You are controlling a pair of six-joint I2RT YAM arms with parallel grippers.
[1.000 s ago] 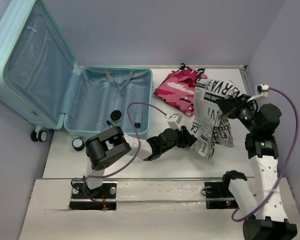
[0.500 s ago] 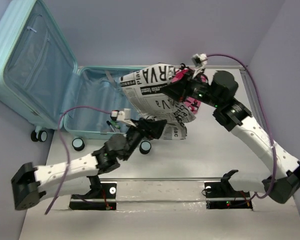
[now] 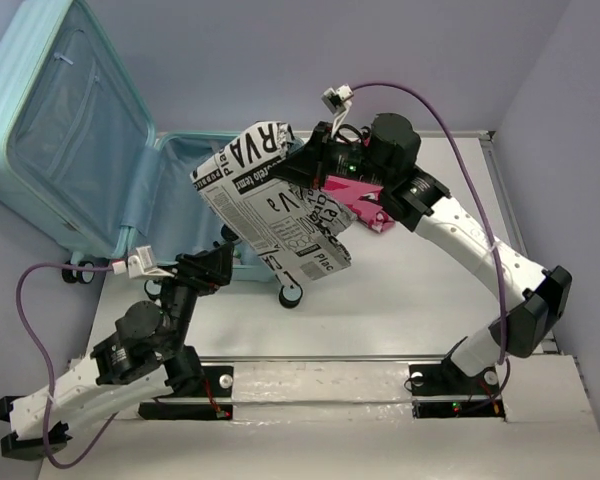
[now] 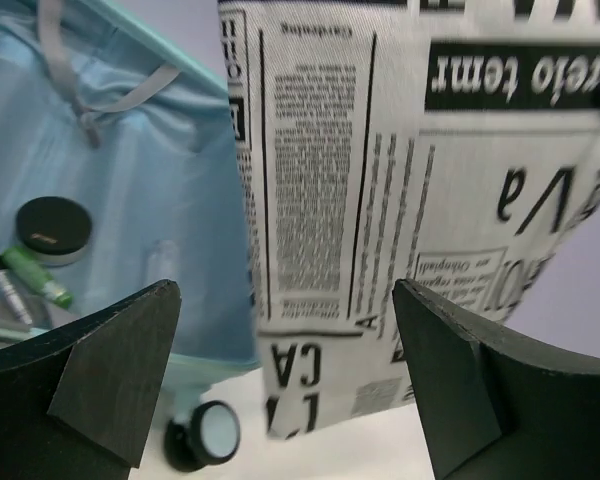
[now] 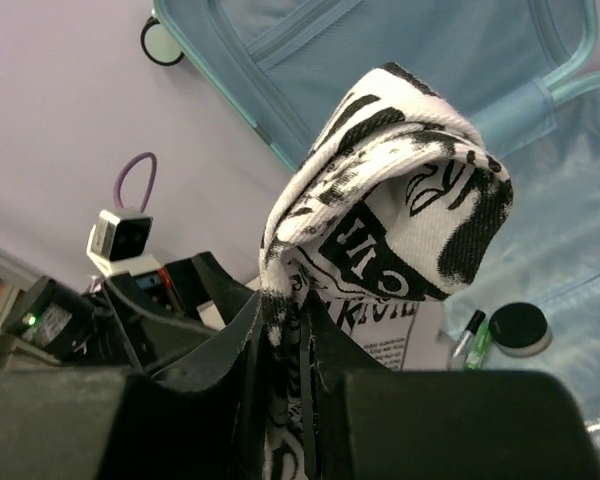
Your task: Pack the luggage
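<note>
One luggage (image 3: 65,130) is lying open at the back left of the table (image 3: 410,290). Its long side is running from near to far, and its wheel end is pointing toward the arms. Its lid is leaning up on the left.

The right gripper (image 5: 283,325) is pinching one print cloth (image 3: 270,205) tight and holding it up over the luggage's right edge. One pink cloth (image 3: 365,200) is lying under that arm.

The left gripper (image 3: 212,266) is spreading its jaws wide and holding nothing.

One black pot (image 4: 52,228) and one green tube (image 4: 40,280) are lying inside the luggage.
</note>
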